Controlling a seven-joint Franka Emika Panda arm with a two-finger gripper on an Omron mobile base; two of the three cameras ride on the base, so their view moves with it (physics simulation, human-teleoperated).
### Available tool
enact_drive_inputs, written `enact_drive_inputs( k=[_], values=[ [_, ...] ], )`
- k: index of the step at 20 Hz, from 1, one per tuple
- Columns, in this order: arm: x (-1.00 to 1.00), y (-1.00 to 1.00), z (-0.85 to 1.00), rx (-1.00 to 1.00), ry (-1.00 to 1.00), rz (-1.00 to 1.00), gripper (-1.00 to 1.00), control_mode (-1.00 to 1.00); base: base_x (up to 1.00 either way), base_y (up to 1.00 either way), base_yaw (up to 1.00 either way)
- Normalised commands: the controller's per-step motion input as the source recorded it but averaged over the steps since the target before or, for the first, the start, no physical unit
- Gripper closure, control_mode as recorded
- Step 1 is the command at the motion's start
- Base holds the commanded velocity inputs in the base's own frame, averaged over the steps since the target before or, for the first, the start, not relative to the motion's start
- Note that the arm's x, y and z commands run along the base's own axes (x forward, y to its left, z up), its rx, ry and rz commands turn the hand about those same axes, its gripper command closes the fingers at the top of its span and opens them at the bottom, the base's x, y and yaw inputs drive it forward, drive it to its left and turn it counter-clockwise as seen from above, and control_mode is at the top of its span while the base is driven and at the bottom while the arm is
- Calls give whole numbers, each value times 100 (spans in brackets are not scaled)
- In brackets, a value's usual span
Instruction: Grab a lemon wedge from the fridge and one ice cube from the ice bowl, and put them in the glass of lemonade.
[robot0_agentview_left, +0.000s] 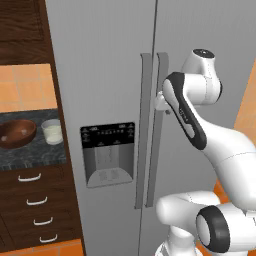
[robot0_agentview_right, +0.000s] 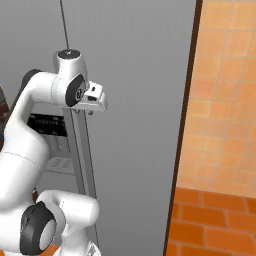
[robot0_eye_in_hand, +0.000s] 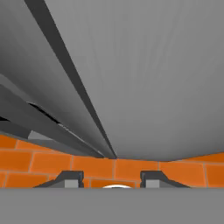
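Gripper (robot0_eye_in_hand: 112, 179), fingers spread and empty, points down the closed fridge (robot0_agentview_left: 110, 75) just beside its door handle (robot0_agentview_left: 161, 100); closing here would miss the handle.

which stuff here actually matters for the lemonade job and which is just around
For the job:
- fridge, doors shut
- ice bowl on the counter
- glass of lemonade beside the bowl
- gripper, near the right door's handle

Just around:
- dark wooden cabinet drawers
- orange tiled wall
- orange brick floor

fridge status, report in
Gripper open, empty, close against the right door by its handle. Fridge shut. Ice bowl, glass of lemonade waiting on counter.
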Motion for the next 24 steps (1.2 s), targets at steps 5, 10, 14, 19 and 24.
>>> enact_drive_inputs(
  k=[5,10,14,19,24],
  values=[
    [-24,15,0,-2,-3,3,-100,-100,0,0,0],
    [-26,24,-13,-4,0,0,-100,-100,0,0,0],
    [-51,0,-24,-3,0,0,-100,-100,0,0,0],
    [-1,-41,0,2,-5,2,-100,-100,0,0,0],
    [-1,-9,0,0,0,0,-100,-100,0,0,0]
  ],
)
